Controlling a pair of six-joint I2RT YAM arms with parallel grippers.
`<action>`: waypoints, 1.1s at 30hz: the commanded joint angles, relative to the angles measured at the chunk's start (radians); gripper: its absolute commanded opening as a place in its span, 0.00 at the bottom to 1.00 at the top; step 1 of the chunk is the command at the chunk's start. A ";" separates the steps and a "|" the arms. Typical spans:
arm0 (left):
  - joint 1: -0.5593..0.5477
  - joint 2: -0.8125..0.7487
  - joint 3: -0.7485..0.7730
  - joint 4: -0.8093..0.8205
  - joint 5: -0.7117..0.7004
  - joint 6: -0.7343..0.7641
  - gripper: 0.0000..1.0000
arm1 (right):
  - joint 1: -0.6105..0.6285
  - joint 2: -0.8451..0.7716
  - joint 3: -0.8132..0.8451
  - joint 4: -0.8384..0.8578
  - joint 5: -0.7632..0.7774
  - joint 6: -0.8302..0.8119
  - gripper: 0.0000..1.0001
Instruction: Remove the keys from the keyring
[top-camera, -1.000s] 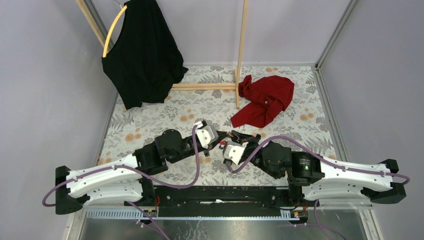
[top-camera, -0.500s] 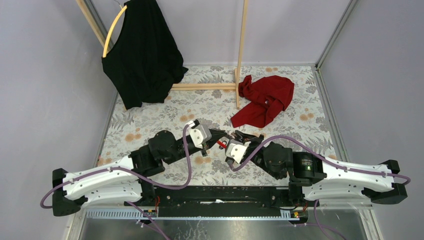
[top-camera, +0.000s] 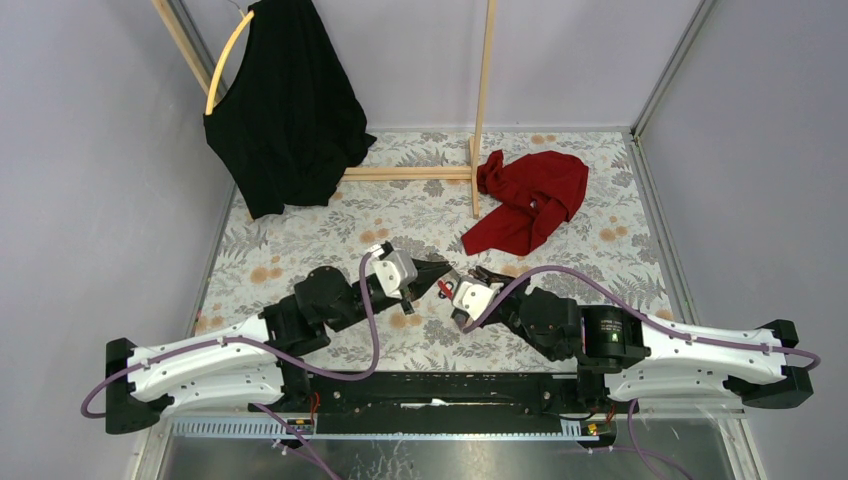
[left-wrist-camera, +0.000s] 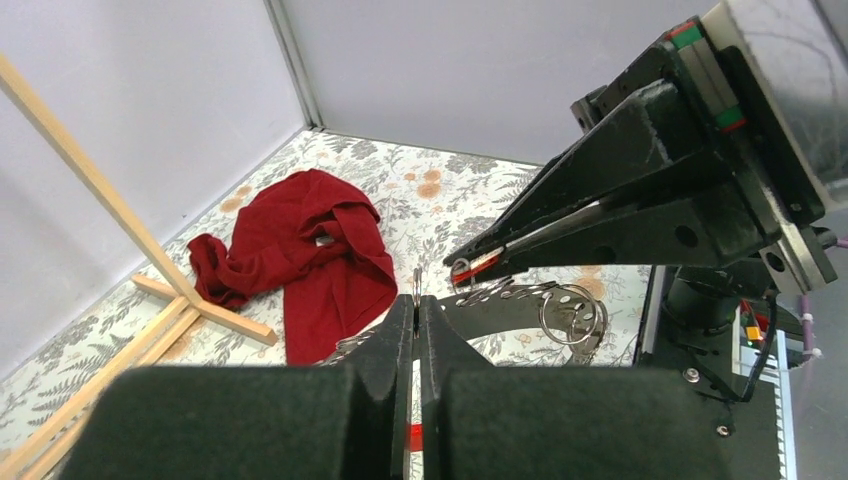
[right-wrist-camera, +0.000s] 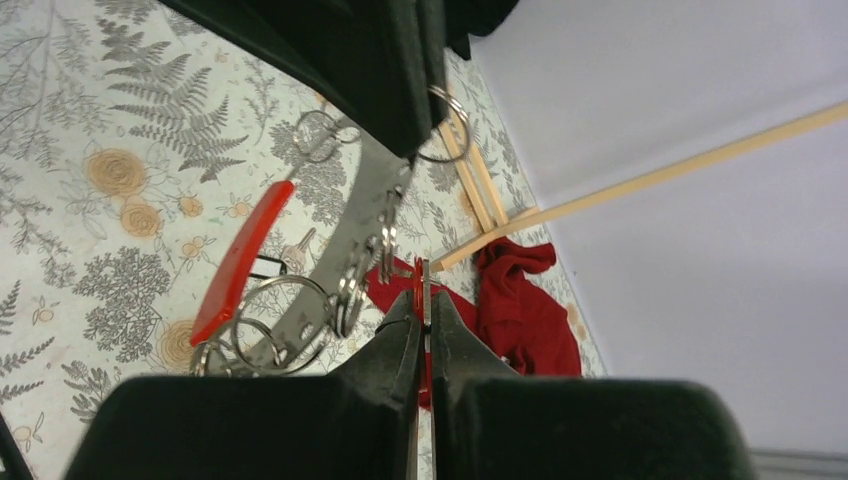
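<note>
The keyring is a curved grey strap (right-wrist-camera: 352, 240) carrying several steel split rings and a flat red tag (right-wrist-camera: 238, 262). It hangs in the air between my two grippers and shows as a small red and grey cluster in the top view (top-camera: 443, 288). My left gripper (left-wrist-camera: 416, 300) is shut on a thin steel ring (left-wrist-camera: 416, 281) of the bunch; it also shows in the top view (top-camera: 444, 268). My right gripper (right-wrist-camera: 423, 300) is shut on a thin red and silver piece (right-wrist-camera: 421, 275), also seen in the left wrist view (left-wrist-camera: 472, 268). A small key (right-wrist-camera: 296, 246) lies on the table below the tag.
A crumpled red cloth (top-camera: 530, 198) lies on the flowered table behind the grippers. A wooden rack (top-camera: 480, 110) stands at the back, with a black garment (top-camera: 285, 110) on a yellow hanger (top-camera: 225, 65) at the far left. The enclosure walls are close on both sides.
My left gripper has drawn back a little to the left. My right gripper has moved slightly lower. Both have stayed shut on the bunch.
</note>
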 joint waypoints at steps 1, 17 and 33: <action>0.004 -0.008 -0.015 0.072 -0.110 -0.033 0.00 | -0.008 0.009 -0.016 0.063 0.158 0.105 0.00; 0.289 0.063 -0.120 -0.157 -0.304 -0.521 0.00 | -0.478 0.195 -0.192 0.295 -0.375 0.872 0.00; 0.542 0.068 -0.217 -0.282 -0.242 -0.735 0.00 | -0.553 0.525 -0.138 0.446 -0.397 1.075 0.54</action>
